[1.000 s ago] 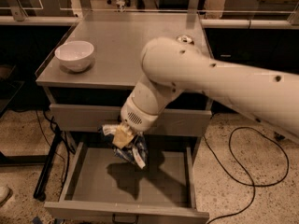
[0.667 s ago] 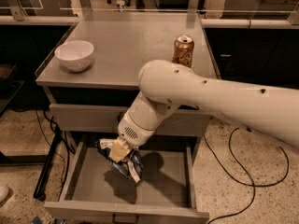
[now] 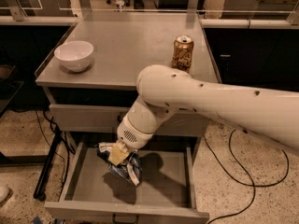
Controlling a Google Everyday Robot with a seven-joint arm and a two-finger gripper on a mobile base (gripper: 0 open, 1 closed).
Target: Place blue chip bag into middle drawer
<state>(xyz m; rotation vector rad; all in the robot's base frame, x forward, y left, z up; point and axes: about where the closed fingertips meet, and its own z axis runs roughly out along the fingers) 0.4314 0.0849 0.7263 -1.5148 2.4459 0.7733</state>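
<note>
Speckled floor (image 3: 252, 181) is seen around a grey cabinet whose worktop (image 3: 135, 41) carries a white bowl (image 3: 74, 55) and a gold-brown can (image 3: 181, 52). A thick white arm (image 3: 210, 101) is reached down from the right, across the closed upper drawer (image 3: 79, 117), into the middle drawer (image 3: 163, 185), which is pulled fully open.

Compared with a second ago, the blue chip bag (image 3: 125, 168) has been carried lower and slightly leftward, so it is now held inside the drawer's walls. From this the release is judged to be near.

The claw (image 3: 117, 155) is clamped on the bag's upper edge. The bag hangs directly beneath it, over the left-centre of the drawer floor. Whether it touches the floor cannot be told.
</note>
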